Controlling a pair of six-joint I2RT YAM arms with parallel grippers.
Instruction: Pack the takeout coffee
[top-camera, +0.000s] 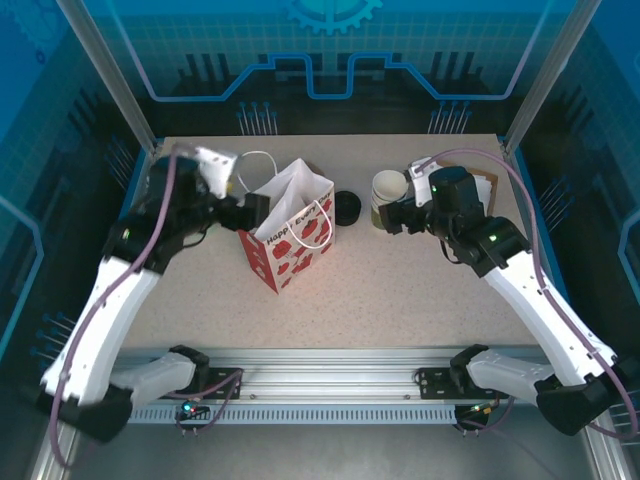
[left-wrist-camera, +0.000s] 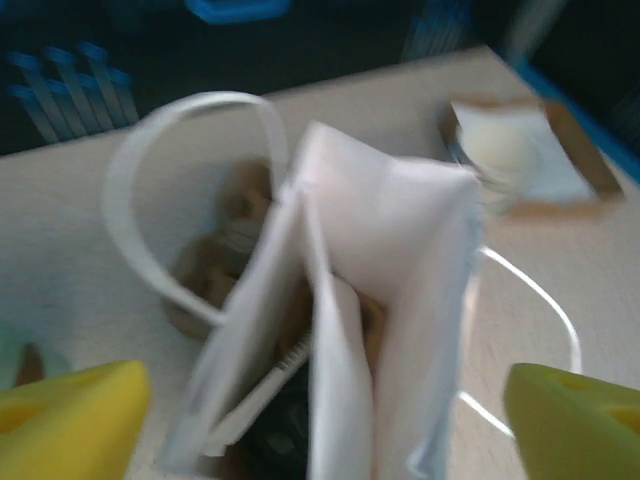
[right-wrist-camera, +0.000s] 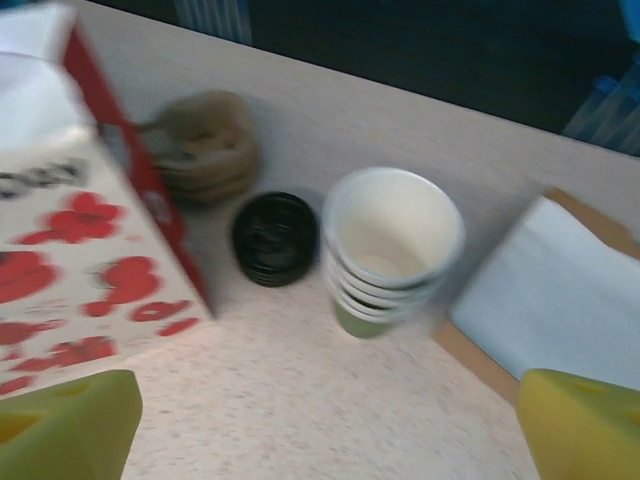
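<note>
At frame centre stands an open white-and-red paper gift bag (top-camera: 290, 235). The left gripper (left-wrist-camera: 325, 420) and right gripper (right-wrist-camera: 325, 425) both gape wide, holding nothing.

Between the matt, foam-like yellow pads (left-wrist-camera: 70, 420) of your left claw (left-wrist-camera: 320, 420), the bag (left-wrist-camera: 390, 300) is thin white paper, smooth but creased, with flat white handles (left-wrist-camera: 140, 190). Ahead of your right claw (right-wrist-camera: 325, 430), the bag's outer face is printed paper. The stacked cups (right-wrist-camera: 390, 245) are matt paper and the lids (right-wrist-camera: 275, 238) are ridged black plastic with a faint sheen. Under both claws the tabletop (right-wrist-camera: 300, 400) is speckled beige and matt.
</note>
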